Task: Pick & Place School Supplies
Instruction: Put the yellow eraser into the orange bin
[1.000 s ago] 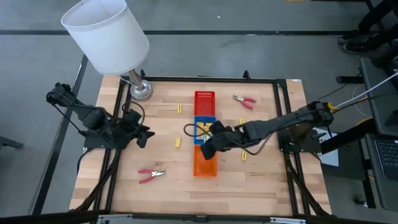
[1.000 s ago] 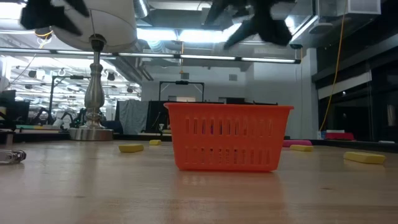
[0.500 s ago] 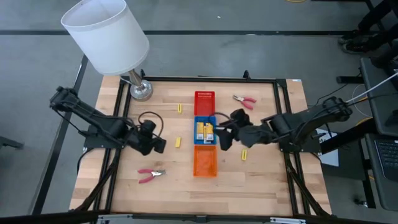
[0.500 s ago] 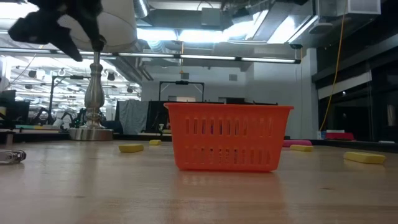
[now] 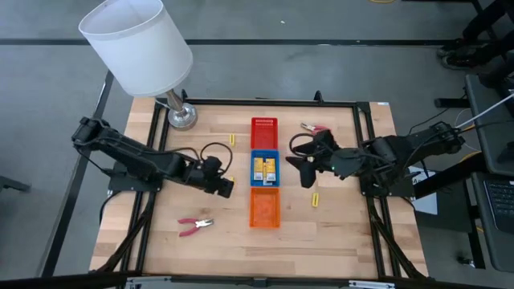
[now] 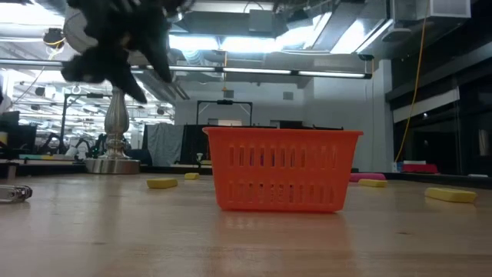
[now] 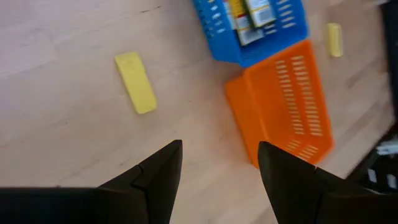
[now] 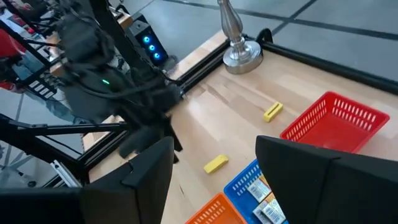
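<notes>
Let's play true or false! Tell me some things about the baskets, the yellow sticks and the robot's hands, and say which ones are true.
1. The blue basket sits between the red basket and the orange basket. True.
2. The orange basket is full of yellow sticks. False: it is empty.
3. The left gripper is open, with nothing between its fingers. True.
4. The blue basket holds yellow packets. True.
5. The right gripper is holding a yellow stick. False: it is open and empty.
6. Both pink-handled pliers are in the red basket. False: one pair lies on the table near the left arm, the other beside the right arm.
</notes>
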